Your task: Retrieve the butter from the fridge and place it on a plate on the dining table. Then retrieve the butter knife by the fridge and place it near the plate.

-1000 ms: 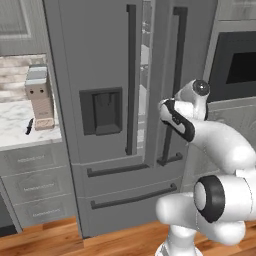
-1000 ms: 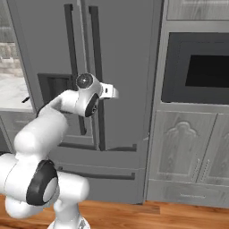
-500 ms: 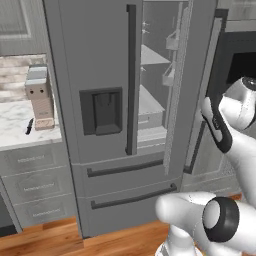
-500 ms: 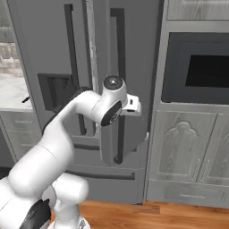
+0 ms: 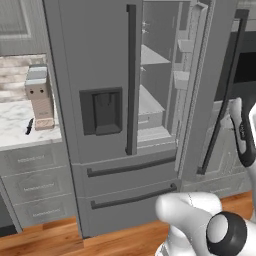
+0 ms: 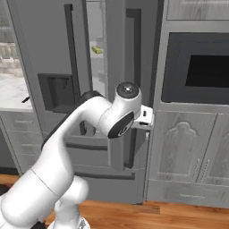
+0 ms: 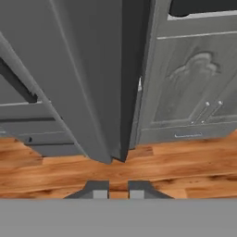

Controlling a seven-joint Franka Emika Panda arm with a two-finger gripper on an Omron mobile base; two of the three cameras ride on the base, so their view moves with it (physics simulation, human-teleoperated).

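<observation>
The grey fridge [image 5: 100,60] has its right door [image 5: 210,75] swung wide open, so its shelves show. A small yellow butter [image 6: 97,49] stick lies on an upper shelf inside. The dark butter knife [image 5: 29,126] lies on the counter left of the fridge. My gripper [image 7: 118,190] is partly open with nothing between its fingertips. It hangs low in front of the open door's edge [image 7: 125,92] and looks down at the floor. In the right base view my hand [image 6: 145,119] sits just right of that door. The plate and the dining table are out of view.
A built-in oven [image 6: 201,71] with grey cabinet doors [image 6: 188,147] below stands right of the fridge, close behind the open door. Left of the fridge, a marble counter [image 5: 15,135] with drawers carries a pinkish-beige coffee machine. Wooden floor [image 7: 176,162] lies below.
The right fridge door has swung from nearly closed to wide open. My arm has swept to the right with it, and the jaws stand partly open.
</observation>
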